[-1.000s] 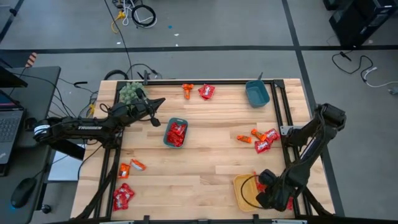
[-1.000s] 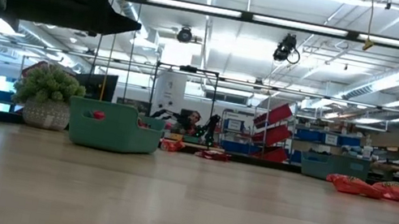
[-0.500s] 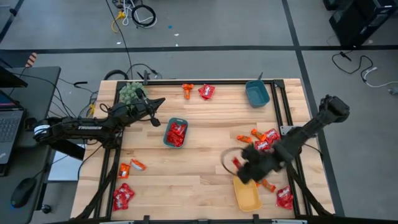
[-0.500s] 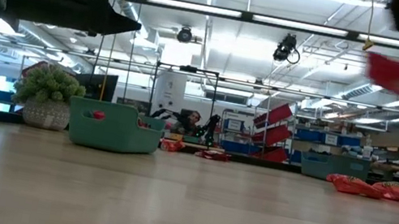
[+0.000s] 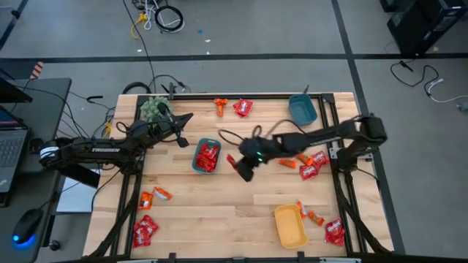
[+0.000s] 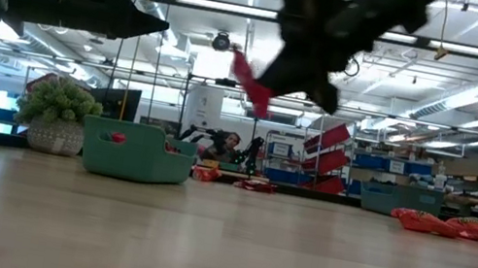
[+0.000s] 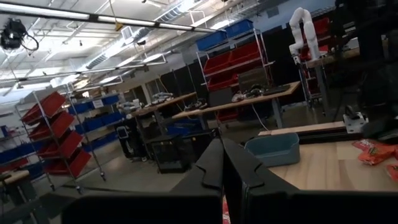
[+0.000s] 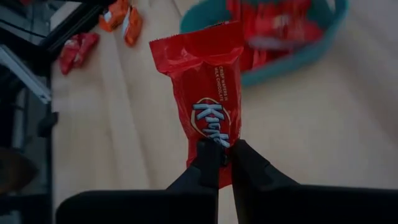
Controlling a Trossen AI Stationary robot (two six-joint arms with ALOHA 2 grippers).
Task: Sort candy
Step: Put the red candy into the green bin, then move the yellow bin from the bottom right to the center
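My right gripper [image 5: 238, 164] is shut on a red wrapped candy [image 8: 205, 87] and hangs above the table's middle, just right of the teal tray [image 5: 196, 162]. That tray holds several red candies. Loose red and orange candies lie at the far edge [image 5: 243, 107], at the right [image 5: 307, 164], near left [image 5: 145, 229] and near right [image 5: 334, 232]. A yellow tray [image 5: 290, 226] sits at the near right and a blue tray [image 5: 302, 109] at the far right. My left gripper [image 5: 190, 117] is shut on nothing, high above the far left of the table. My right gripper pinches the red candy by one end of its wrapper [image 8: 216, 138] between its two fingers [image 8: 208, 163]. The fingers come from the table's right, slanting down. The candy sticks out beyond the fingertips, lifted clear of the table [image 6: 251, 85].
A fuzzy green plant [image 5: 152, 108] stands at the far left corner, beside my left arm. Black frame rails run along the table's left and right sides. Bare wood lies between the teal tray and the yellow tray.
My right gripper has swept from the near right corner by the yellow tray toward the table's middle and the teal tray, staying shut on the red candy, which it carries clear of the table. Its wrist has rolled and tipped on the way.
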